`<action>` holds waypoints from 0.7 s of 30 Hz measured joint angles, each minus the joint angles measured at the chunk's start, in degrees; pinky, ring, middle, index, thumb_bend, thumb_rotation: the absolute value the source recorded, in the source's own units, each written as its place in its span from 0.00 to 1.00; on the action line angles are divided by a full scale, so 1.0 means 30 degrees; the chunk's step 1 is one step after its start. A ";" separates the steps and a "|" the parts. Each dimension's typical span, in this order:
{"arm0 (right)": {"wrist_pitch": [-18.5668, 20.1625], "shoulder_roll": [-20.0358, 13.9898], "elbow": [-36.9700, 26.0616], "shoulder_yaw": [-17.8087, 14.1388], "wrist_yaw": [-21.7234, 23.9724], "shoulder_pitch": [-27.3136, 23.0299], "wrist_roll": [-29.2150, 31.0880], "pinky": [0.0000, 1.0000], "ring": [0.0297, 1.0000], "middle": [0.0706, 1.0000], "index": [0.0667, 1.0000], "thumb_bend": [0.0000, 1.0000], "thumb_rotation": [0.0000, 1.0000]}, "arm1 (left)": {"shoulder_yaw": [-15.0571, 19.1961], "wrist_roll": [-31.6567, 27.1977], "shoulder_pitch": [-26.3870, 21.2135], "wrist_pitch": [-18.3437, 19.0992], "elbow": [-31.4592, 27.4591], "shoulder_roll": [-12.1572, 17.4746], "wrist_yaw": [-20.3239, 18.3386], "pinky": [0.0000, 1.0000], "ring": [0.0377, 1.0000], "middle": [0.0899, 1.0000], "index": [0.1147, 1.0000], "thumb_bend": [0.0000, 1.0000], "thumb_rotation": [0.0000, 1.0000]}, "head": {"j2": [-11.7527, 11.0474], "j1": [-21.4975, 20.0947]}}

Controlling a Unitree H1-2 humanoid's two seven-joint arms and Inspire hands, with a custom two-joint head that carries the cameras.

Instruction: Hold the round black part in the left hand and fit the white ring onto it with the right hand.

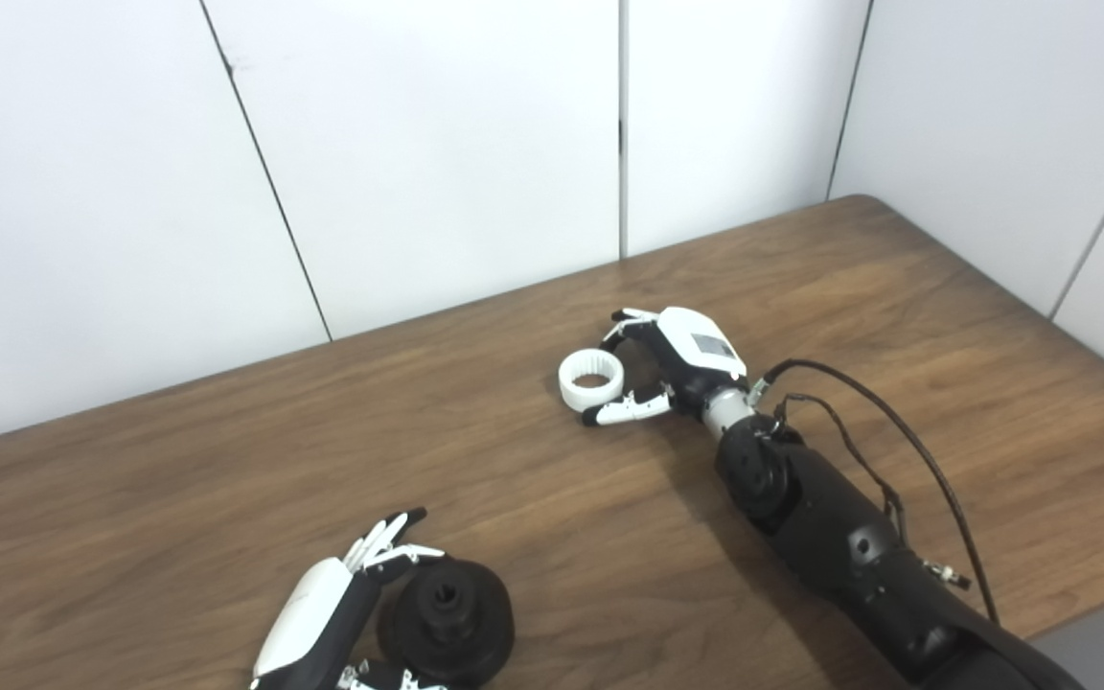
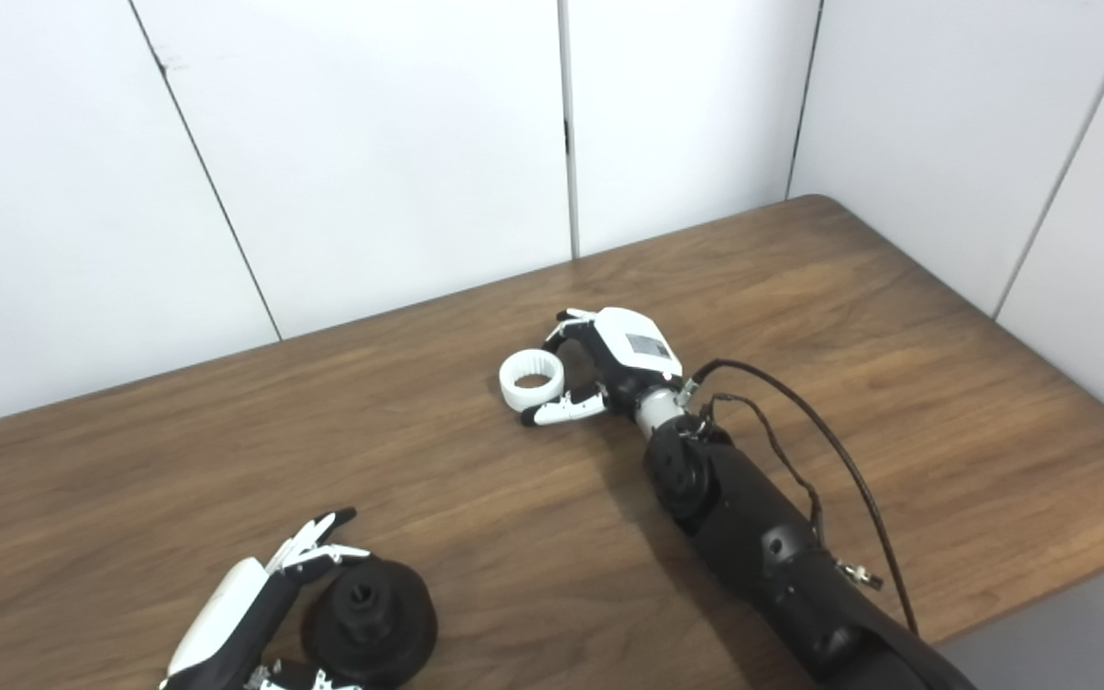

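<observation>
The round black part lies flat on the wooden table near the front edge. My left hand rests just left of it, fingers spread along its far side and thumb at its near side, not closed on it. The white ring lies flat on the table further back, towards the middle. My right hand is right beside it on the right, open, with fingers past the ring's far side and thumb by its near side. In the right eye view the ring and the part look the same.
White wall panels stand behind and to the right of the table. The table's rounded far right corner and its right edge are in view. A black cable loops along my right forearm.
</observation>
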 measured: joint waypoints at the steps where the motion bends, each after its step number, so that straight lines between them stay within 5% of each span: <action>1: -0.0004 0.0071 0.0000 -0.0060 -0.0056 0.0014 0.0098 0.92 0.89 0.86 0.54 0.63 0.23 | 0.0001 0.0006 0.0000 -0.0001 0.0000 0.0000 0.0003 0.98 1.00 0.97 0.54 0.90 0.21 | 0.0000 0.0000; 5: -0.0069 0.0302 0.0022 -0.0241 -0.0504 0.0103 0.0533 0.93 0.88 0.85 0.46 0.52 0.15 | -0.0010 0.0021 0.0004 -0.0002 0.0000 -0.0001 0.0024 0.99 1.00 0.98 0.54 0.89 0.20 | 0.0029 0.0059; 21: -0.0973 0.0544 0.0337 -0.0293 -0.2029 0.0211 0.0707 0.96 0.86 0.79 0.45 0.52 0.14 | -0.0029 0.0041 0.0001 0.0044 0.0004 -0.0050 0.0009 0.99 1.00 0.98 0.54 0.90 0.22 | 0.0117 0.0117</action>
